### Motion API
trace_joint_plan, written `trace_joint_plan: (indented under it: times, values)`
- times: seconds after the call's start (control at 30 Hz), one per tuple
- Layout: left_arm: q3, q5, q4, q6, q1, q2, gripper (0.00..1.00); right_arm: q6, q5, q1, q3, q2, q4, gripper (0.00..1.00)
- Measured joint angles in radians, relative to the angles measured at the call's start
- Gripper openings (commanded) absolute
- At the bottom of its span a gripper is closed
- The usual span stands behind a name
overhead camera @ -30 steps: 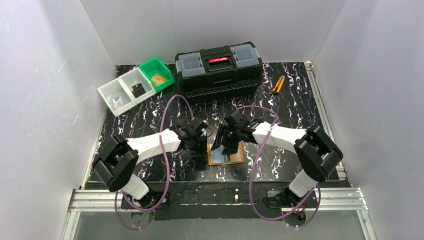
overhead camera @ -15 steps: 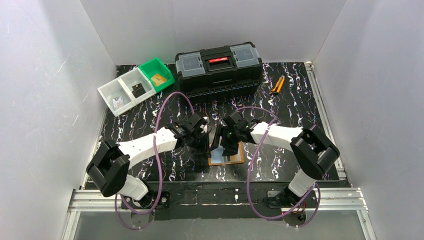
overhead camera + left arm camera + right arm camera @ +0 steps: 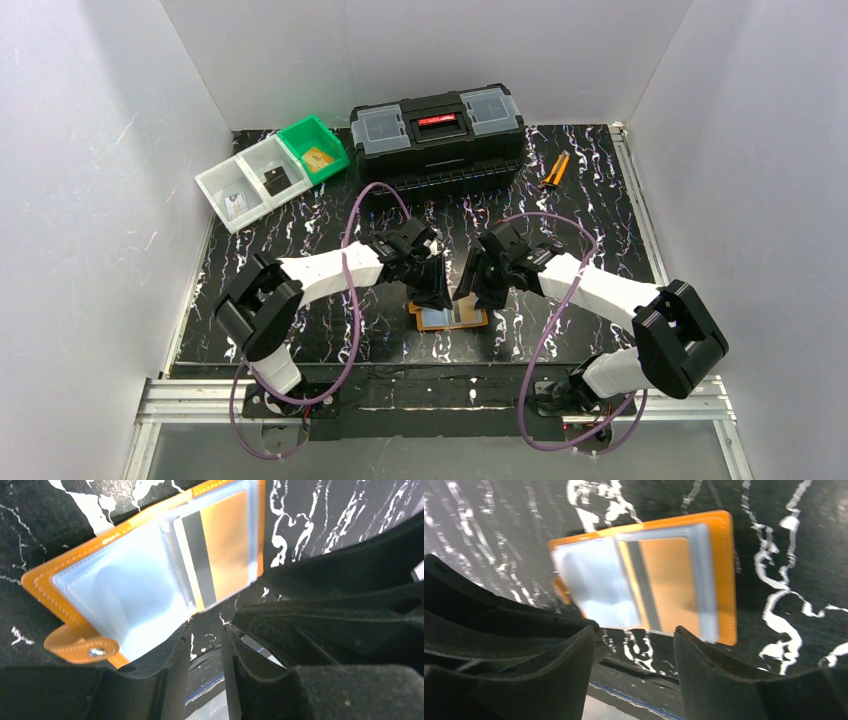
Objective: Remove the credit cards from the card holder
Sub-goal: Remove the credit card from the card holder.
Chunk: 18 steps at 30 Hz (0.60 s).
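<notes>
The card holder (image 3: pixel 145 580) lies spread open and flat on the tabletop (image 3: pixel 590 220), near its front edge and between the two arms; its orange cover faces down and the clear pockets face up, which leaves the pocket mouths reachable from above; the snap tab sticks out at one corner. One gold card (image 3: pixel 225 540) with a dark stripe sits in a pocket on one half; the pocket on the other half looks empty, though the plastic is too glossy to be sure; whether more credit cards lie beneath the gold one I cannot tell.

The left hand (image 3: pixel 205 650) hovers just beside the holder's edge, its fingers a narrow slit apart with nothing between them; that slim gap would suit pinching a thin card edge. The right hand (image 3: pixel 634 655) hangs on the opposite side, fingers well apart and gripping nothing, probably placed to pin the holder down so that it does not slide when the card is drawn; neither hand visibly touches the holder.

Farther out, at the back left, a tan card (image 3: pixel 318 158) lies in the green bin (image 3: pixel 298 125) and a dark card (image 3: pixel 277 181) in the white bin (image 3: pixel 232 160) beside it, so I judge the job partly done; a black toolbox (image 3: pixel 437 135) and orange-handled pliers (image 3: pixel 554 170) stand well apart at the rear.
</notes>
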Motion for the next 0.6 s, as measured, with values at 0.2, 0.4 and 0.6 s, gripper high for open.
trace_joint_plan:
  times: [0.2, 0.4, 0.6]
  values:
    - [-0.002, 0.016, 0.065, -0.043, 0.0, 0.075, 0.29, -0.038, 0.021, -0.005, -0.02, 0.002, -0.05, 0.47]
    - [-0.027, 0.041, 0.143, -0.068, 0.011, 0.085, 0.28, -0.066, 0.035, -0.005, -0.02, 0.035, -0.053, 0.4]
    - [-0.035, 0.056, 0.182, -0.076, 0.023, 0.112, 0.27, -0.079, 0.045, -0.005, -0.02, 0.054, -0.06, 0.36]
